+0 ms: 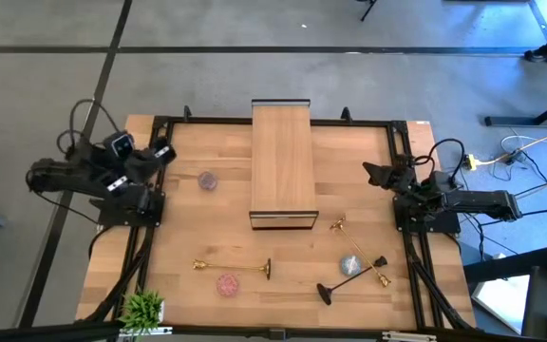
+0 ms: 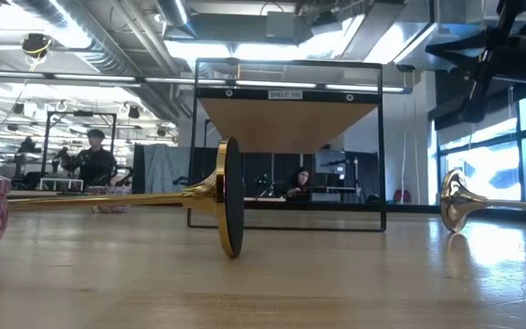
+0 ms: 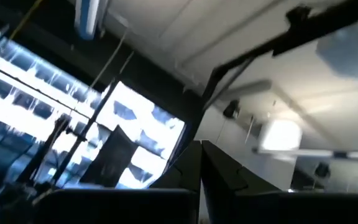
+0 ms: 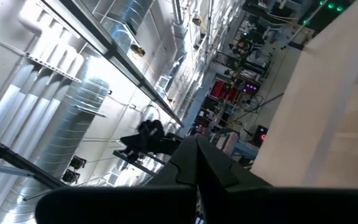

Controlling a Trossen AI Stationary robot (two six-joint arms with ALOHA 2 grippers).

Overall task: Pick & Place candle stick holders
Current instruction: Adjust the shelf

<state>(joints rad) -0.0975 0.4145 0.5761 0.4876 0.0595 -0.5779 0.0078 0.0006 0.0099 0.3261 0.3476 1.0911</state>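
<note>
Raised at table edges, both tools pressed together: left tool (image 1: 164, 152), right tool (image 1: 373, 172), holders (image 1: 233, 267) untouched.

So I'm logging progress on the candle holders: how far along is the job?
Nothing looks placed yet. The wooden shelf is bare on top. Both arms are raised at the table's sides, left gripper and right gripper shut and empty. All still lie on the table: a gold holder, one more, the black holder, and the purplish, pink and blue cups.
</note>
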